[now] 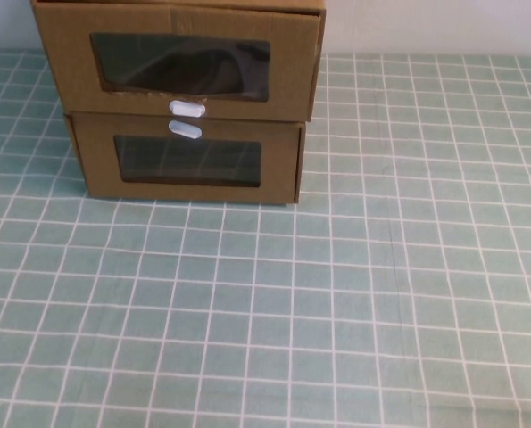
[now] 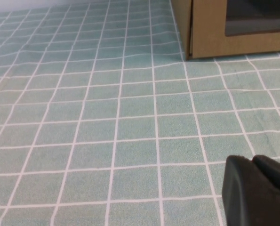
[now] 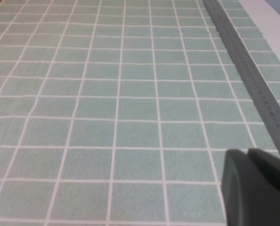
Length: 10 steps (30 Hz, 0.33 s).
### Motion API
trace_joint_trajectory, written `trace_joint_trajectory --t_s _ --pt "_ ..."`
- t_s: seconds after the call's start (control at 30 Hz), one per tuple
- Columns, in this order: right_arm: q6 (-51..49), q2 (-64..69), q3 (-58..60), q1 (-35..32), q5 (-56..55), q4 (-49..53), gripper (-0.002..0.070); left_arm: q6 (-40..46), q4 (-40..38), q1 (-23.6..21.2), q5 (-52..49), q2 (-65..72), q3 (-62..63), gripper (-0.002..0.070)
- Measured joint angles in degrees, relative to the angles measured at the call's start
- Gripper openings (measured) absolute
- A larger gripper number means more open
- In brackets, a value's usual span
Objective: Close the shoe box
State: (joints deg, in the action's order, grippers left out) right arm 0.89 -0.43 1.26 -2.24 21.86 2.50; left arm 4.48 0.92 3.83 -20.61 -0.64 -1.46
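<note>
The shoe box (image 1: 178, 58) is the upper of two stacked brown cardboard boxes at the back left of the table. Its clear window shows a dark shoe, and its white oval tab (image 1: 186, 109) lies below the window. Its front juts out a little over the box beneath. Neither gripper shows in the high view. My left gripper (image 2: 253, 162) is shut and empty, low over the tablecloth, well short of the boxes. My right gripper (image 3: 248, 153) is shut and empty over the cloth at the right side, far from the boxes.
The lower cardboard box (image 1: 189, 165) has its white tab (image 1: 185, 130) above its window; its corner shows in the left wrist view (image 2: 210, 28). A green checked cloth (image 1: 336, 294) covers the table. A grey strip (image 3: 252, 75) runs along the table's right edge.
</note>
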Motion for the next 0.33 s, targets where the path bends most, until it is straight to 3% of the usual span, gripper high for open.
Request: trace_joint_trajectory --t_s 0.33 --pt "0.00 0.00 0.00 0.00 0.13 -0.66 -0.0014 0.00 0.11 0.00 0.00 0.00 0.00 -0.0005"
